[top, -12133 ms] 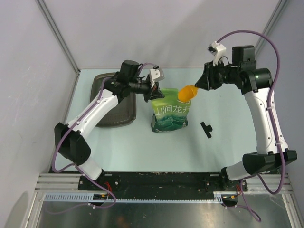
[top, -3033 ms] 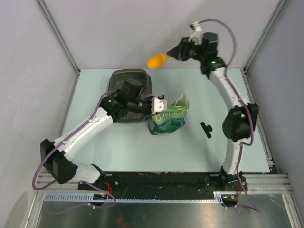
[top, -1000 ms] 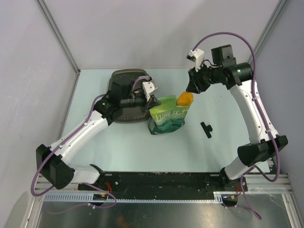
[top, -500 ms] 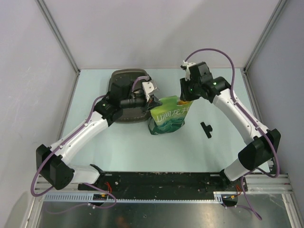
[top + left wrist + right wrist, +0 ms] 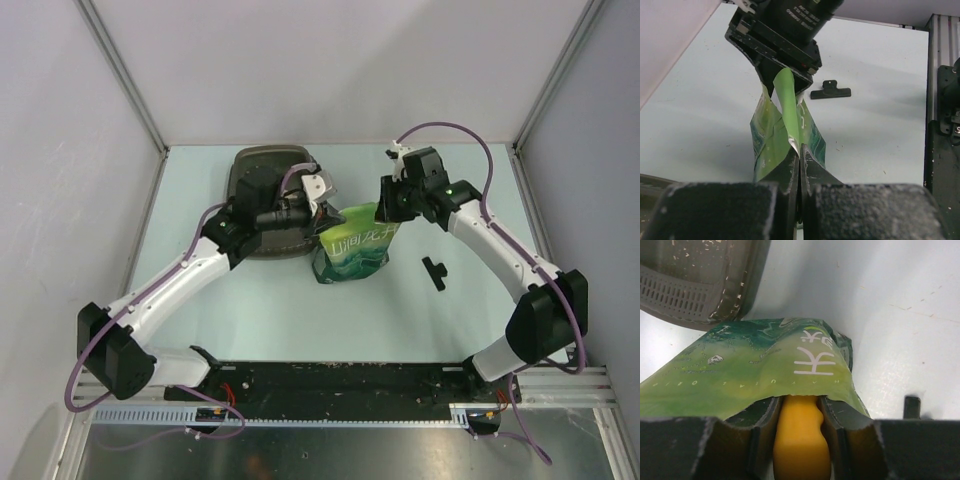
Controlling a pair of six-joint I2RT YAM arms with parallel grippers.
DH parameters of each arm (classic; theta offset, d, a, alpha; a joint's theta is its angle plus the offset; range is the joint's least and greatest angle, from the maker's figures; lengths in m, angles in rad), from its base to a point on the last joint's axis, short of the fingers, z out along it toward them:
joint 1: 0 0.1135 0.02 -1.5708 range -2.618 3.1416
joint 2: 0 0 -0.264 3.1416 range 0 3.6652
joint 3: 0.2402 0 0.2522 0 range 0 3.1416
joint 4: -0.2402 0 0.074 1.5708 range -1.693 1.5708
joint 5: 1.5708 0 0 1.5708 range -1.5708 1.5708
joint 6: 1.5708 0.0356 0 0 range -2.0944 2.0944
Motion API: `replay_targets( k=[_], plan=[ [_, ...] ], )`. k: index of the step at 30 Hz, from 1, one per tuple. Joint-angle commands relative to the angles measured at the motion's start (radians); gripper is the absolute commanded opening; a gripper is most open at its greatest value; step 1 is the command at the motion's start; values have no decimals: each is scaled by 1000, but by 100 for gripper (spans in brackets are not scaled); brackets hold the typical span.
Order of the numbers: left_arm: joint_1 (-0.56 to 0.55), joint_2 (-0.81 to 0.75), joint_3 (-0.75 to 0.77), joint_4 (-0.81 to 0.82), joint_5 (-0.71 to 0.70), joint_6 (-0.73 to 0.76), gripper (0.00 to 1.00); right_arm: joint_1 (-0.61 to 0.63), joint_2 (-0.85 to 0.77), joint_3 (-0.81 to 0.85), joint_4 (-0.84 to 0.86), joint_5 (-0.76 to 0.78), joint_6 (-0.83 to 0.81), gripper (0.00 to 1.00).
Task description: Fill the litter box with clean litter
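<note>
The green pouch [image 5: 355, 245] stands upright in mid-table. My left gripper [image 5: 324, 204] is shut on its left top edge [image 5: 788, 107], the fingertips [image 5: 792, 162] pinching the foil. My right gripper [image 5: 386, 207] is shut on the orange scoop's handle [image 5: 800, 435]. The scoop's bowl is hidden inside the pouch [image 5: 765, 375]. Left of the pouch lies the dark litter box [image 5: 258, 165], partly under my left arm. In the right wrist view only scattered pale grains of litter [image 5: 735, 277] show on the litter box [image 5: 695, 280]. Whatever the pouch holds is hidden.
A black clip [image 5: 434, 271] lies on the table right of the pouch, also seen in the left wrist view [image 5: 831, 92]. Grey walls close the back and both sides. The black base rail [image 5: 330, 380] runs along the near edge.
My right arm has come down and left, pushing the orange scoop into the pouch's mouth, so its bowl no longer shows from above. The left gripper has kept its hold.
</note>
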Motion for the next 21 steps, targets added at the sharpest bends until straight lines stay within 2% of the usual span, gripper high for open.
replay_targets(
  k=[1,9,15,21],
  plan=[
    [-33,-54,-3,100,46,-38,0,-74,70,-74,-22,-310,61,0],
    [-44,-44,-20,102,36,-24,0,-165,106,-85,59,-778,117,0],
    [-30,-39,-12,88,30,-7,0,-237,87,-83,21,-927,96,0],
    [-14,-86,-18,-4,13,57,0,-335,72,-81,31,-1042,137,0]
  ],
)
